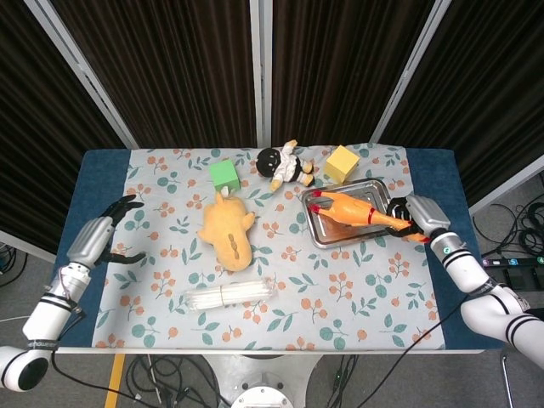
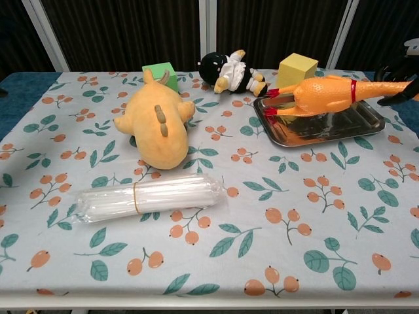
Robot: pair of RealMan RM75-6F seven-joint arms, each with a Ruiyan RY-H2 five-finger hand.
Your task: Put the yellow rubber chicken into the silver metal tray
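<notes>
Yellow rubber chicken (image 1: 350, 207) lies over the silver metal tray (image 1: 321, 233) near the table's far right corner, its neck pinched by the right hand (image 1: 418, 216) at the right edge. The left hand (image 1: 100, 241) hovers at the left edge, fingers spread, holding nothing.

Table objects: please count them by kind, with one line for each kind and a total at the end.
Soft toys: 2, the orange plush and the small doll
Blocks: 2, the green block and the yellow block
Rubber chicken: 1
Metal tray: 1
Clear plastic packet: 1
Total: 7
</notes>
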